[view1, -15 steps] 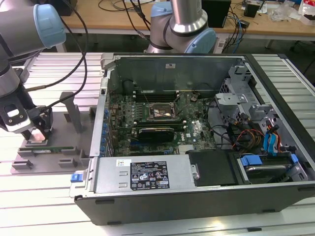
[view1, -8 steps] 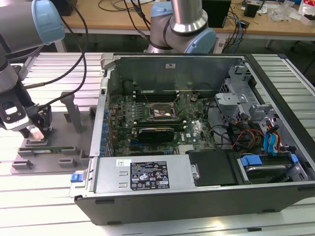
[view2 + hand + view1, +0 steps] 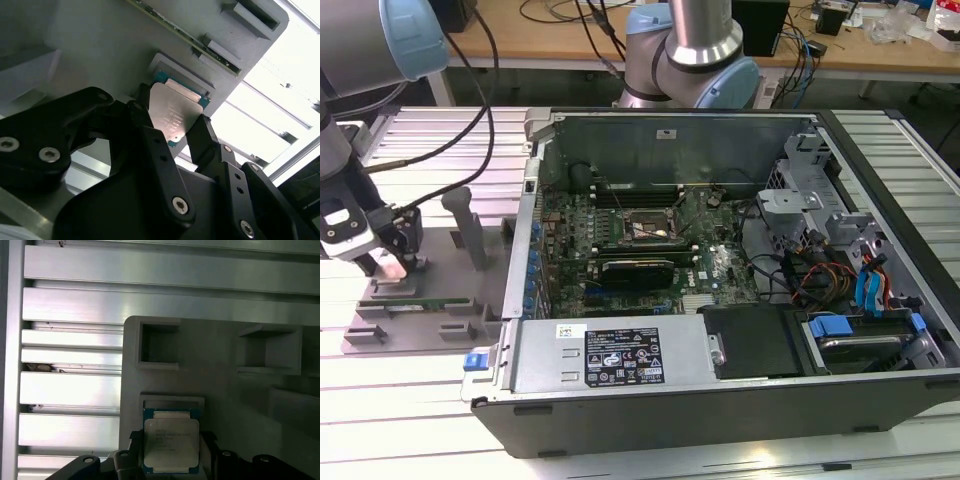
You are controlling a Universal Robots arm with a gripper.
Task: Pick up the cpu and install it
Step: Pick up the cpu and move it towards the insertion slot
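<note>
At the exterior view's left, tool: a black two-fingered gripper point(image 3: 385, 262) hangs low over a flat grey plastic fixture tray point(image 3: 395, 322) on the ribbed aluminium table point(image 3: 400, 410).
Grip: in both wrist views its black fingers point(image 3: 150, 135) sit narrowly closed against two opposite edges of a small flat square cpu with a shiny silver-grey metal top point(image 3: 175, 112), pinching it between them.
Where the cpu is: in a shallow square pocket near one edge of the tray.
Facing: metal top up toward the wrist, with a thin green board rim round it.
Long axis: none, since it is square; its sides run parallel to the pocket walls.
Beside it: a long narrow green memory stick point(image 3: 430, 298) stands on its long edge in holders on the tray, and a grey upright post point(image 3: 470, 230) stands just to the right.
Middle: an open black desktop computer case point(image 3: 720, 415) holds a green motherboard point(image 3: 570, 250).
In the way: the case's metal side wall point(image 3: 525, 260) stands between the gripper and the black square socket frame point(image 3: 645, 228), which is well apart from it.
Right: a silver drive cage point(image 3: 800, 190) and coloured cables point(image 3: 820, 280).
</note>
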